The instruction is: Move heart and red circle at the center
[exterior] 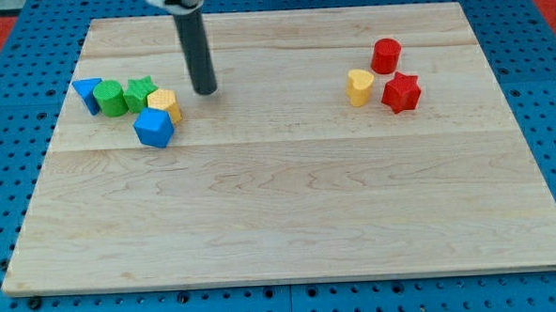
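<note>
The yellow heart block [359,87] lies at the view's upper right on the wooden board [290,221]. The red circle block [385,54] sits just above and right of it, and a red star block [401,92] is right of the heart, close to it. My tip [205,89] rests on the board at the view's upper left, far left of the heart and red circle. It stands just right of a yellow hexagon block [165,105], a small gap apart.
A cluster at the view's upper left holds a blue triangle block [88,94], a green circle block [111,97], a green star block [141,91] and a blue cube-like block [154,128]. Blue pegboard [5,140] surrounds the board.
</note>
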`<act>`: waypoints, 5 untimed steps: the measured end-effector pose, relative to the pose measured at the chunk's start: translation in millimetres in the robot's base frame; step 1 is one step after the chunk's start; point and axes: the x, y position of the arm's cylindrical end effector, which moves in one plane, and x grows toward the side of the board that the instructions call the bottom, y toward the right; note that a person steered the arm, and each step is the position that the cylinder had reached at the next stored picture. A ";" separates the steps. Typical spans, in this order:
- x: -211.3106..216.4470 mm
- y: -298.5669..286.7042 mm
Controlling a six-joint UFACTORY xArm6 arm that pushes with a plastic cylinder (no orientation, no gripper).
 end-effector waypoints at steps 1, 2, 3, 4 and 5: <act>-47.2 2.2; -75.5 68.6; -89.0 145.4; -89.1 244.5; -56.3 265.6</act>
